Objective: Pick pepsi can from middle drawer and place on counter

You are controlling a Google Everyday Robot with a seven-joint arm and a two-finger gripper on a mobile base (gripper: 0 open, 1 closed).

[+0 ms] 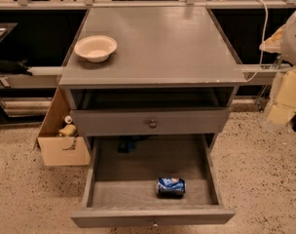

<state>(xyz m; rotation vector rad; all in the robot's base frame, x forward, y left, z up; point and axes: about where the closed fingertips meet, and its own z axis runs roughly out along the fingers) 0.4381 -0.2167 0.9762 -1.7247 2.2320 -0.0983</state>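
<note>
The pale, cream-coloured gripper (286,97) hangs at 3 o'clock, beside the cabinet and well apart from the can; spread or pressed together, I cannot tell; the small blue aluminium pepsi can (171,186) lies on its side in the open, shallow grey middle drawer (138,165), toward 5 o'clock near its front wall; a cream round bowl (95,48) sits at 10 o'clock on the flat matte grey desk (162,48).

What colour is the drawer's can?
Can is blue with white markings; camera view. Gripper at right edge.
</note>
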